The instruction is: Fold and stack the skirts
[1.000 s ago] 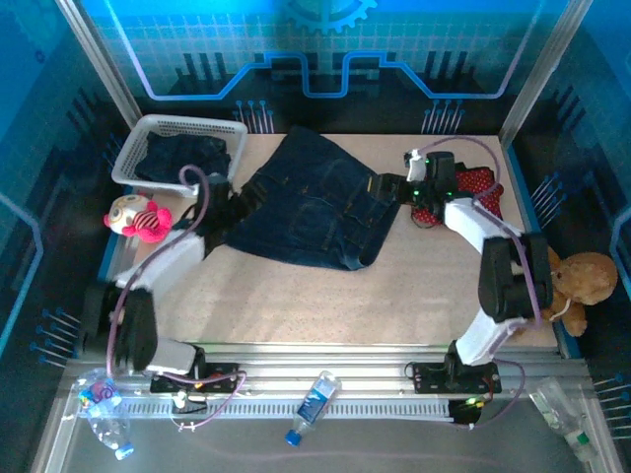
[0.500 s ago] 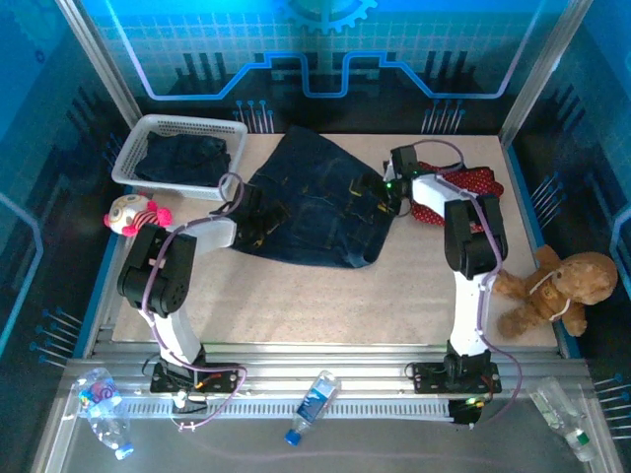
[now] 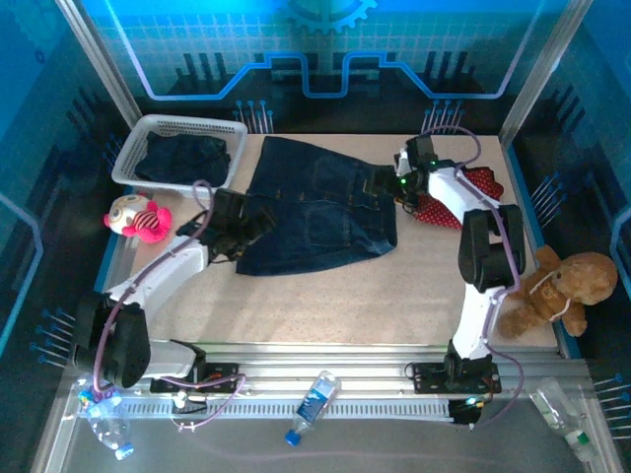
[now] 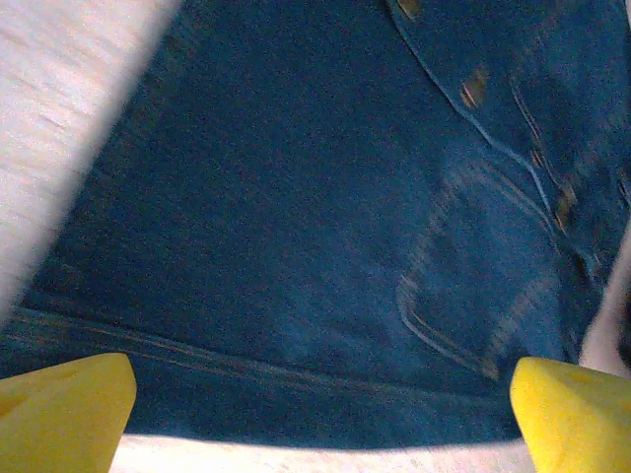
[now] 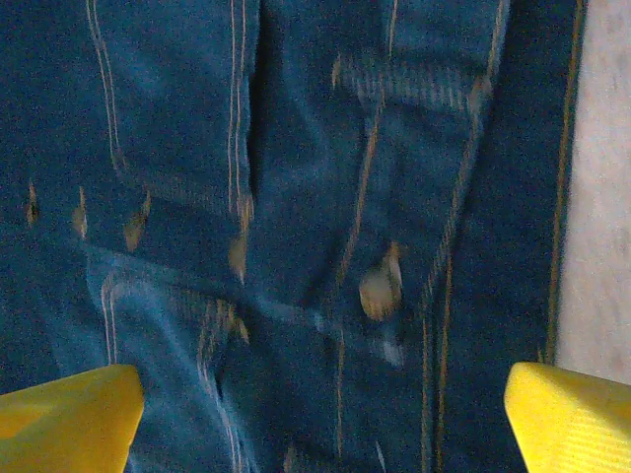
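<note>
A dark blue denim skirt (image 3: 315, 207) lies spread flat in the middle of the table. My left gripper (image 3: 245, 229) hovers open over its lower left hem (image 4: 296, 365), yellow fingertips (image 4: 64, 409) wide apart with nothing between them. My right gripper (image 3: 383, 183) is open above the waistband at the skirt's right side, where a metal button (image 5: 380, 286) shows between the fingertips (image 5: 572, 419). A red patterned skirt (image 3: 478, 187) lies crumpled at the far right behind the right arm. Another dark garment (image 3: 182, 156) sits in the basket.
The white mesh basket (image 3: 148, 128) stands at the back left. A pink-and-white plush toy (image 3: 136, 217) lies at the left edge, a brown teddy bear (image 3: 557, 286) at the right edge. Plastic bottles (image 3: 314, 404) lie along the front rail.
The denim skirt has been pulled squarer and flatter on the table. The left arm has swung out and lowered toward the hem. The right gripper has lowered toward the waistband.
</note>
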Controlling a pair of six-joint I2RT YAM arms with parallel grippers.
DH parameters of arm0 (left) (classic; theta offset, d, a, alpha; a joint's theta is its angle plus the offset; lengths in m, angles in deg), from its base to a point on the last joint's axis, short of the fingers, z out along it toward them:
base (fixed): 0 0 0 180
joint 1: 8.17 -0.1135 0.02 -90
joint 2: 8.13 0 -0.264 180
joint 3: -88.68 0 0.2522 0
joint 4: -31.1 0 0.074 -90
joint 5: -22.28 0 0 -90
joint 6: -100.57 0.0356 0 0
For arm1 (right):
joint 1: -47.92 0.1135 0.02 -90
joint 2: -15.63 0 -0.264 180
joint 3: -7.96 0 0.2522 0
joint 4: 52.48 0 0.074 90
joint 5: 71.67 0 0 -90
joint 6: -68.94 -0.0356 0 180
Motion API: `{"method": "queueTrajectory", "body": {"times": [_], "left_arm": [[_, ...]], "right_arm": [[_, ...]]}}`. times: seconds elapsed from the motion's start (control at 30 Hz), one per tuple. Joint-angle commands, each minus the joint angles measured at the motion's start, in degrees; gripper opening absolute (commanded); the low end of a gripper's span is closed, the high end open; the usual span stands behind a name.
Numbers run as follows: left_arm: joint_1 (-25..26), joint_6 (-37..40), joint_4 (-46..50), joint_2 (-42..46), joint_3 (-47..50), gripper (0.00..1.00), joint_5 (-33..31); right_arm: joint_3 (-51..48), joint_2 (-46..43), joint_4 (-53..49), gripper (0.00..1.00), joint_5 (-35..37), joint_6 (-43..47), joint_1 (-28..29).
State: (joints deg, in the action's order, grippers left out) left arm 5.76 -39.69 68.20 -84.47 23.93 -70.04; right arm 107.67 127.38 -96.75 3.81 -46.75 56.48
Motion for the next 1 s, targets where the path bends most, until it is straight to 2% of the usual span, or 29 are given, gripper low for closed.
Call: {"method": "queueTrajectory", "body": {"times": [0.0, 0.13, 0.2, 0.37, 0.53, 0.6, 0.63, 0.7, 0.77, 0.8, 0.87, 0.97], "left_arm": [[-7.96, 9.23, 11.84, 1.23, 1.1, 0.99, 0.77], [-11.15, 14.6, 15.22, -0.35, -0.49, 0.99, 3.77], [-11.77, 15.17, 14.92, -1.78, -0.69, 0.95, 5.32], [-12.09, 15.21, 12.43, -6.85, -0.52, 0.85, 9.25], [-12.09, 14.26, 7.9, -13.92, -1.16, 0.73, 16.64], [-12.01, 14.09, 6.77, -15.93, -1.66, 0.62, 18.45], [-12.0, 14.18, 6.52, -16.34, -1.86, 0.55, 18.81], [-12.0, 14.69, 6.28, -16.44, -2.31, 0.39, 19.23], [-12.08, 15.38, 6.71, -15.22, -2.8, 0.19, 18.65], [-12.09, 15.65, 6.88, -14.41, -2.89, 0.11, 18.17], [-12.09, 15.92, 7.45, -11.53, -2.52, 0.01, 16.07], [-12.09, 15.39, 7.83, -5.99, -0.2, 0.0, 11.39]], "right_arm": [[-4.91, -3.4, -7.63, 0.88, -4.3, 9.37, 0.07], [-5.29, -1.53, -11.71, 0.72, -4.72, 11.77, 0.09], [-3.98, 0.8, -13.49, 0.67, -7.05, 12.42, 0.29], [-2.34, 3.64, -15.35, 0.63, -8.98, 13.78, 1.64], [-2.75, 4.84, -15.13, 0.62, -8.9, 13.43, 1.85], [-3.09, 4.34, -14.39, 0.54, -9.62, 13.48, 1.84], [-3.36, 3.7, -13.96, 0.45, -10.2, 13.71, 1.83], [-4.08, 1.58, -12.72, 0.3, -11.47, 14.34, 1.63], [-5.4, -1.59, -11.17, 0.14, -13.25, 14.79, 0.61], [-6.23, -3.18, -10.54, 0.09, -14.18, 14.84, -0.06], [-8.83, -6.77, -9.13, 0.0, -15.94, 14.86, -2.36], [-14.44, -12.0, -6.96, 0.0, -18.48, 15.01, -6.3]]}}
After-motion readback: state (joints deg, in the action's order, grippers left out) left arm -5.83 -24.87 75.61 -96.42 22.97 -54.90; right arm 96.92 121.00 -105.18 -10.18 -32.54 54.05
